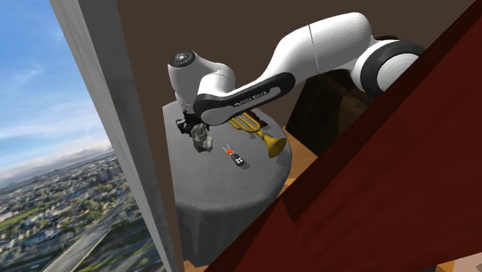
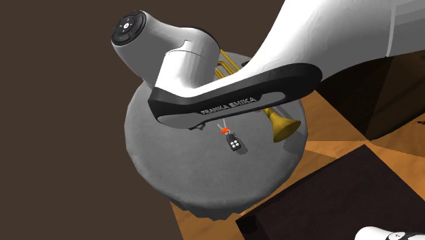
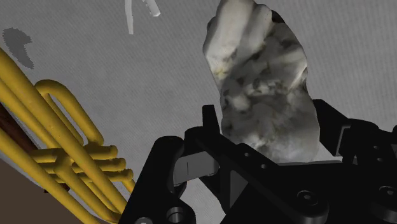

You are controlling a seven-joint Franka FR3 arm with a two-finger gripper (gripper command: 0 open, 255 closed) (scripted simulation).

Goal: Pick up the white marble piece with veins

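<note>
Marble piece (image 3: 264, 83): one is showing, white with grey veins, at the upper right of the wrist view.
Trumpet (image 1: 269, 141): one is lying at the centre of the shoulder view, brass-yellow, with one bell flaring.
Key fob (image 2: 234, 142): one is lying at the middle of the second exterior view, black. One orange tag seems to be hanging from it, though it is too small to count surely.
Round table (image 2: 170, 163): one is standing, grey.
Arm (image 1: 317, 50): one is reaching in from the shoulder view's upper right.
Gripper (image 3: 270, 114): one is showing, with two black fingers.
</note>
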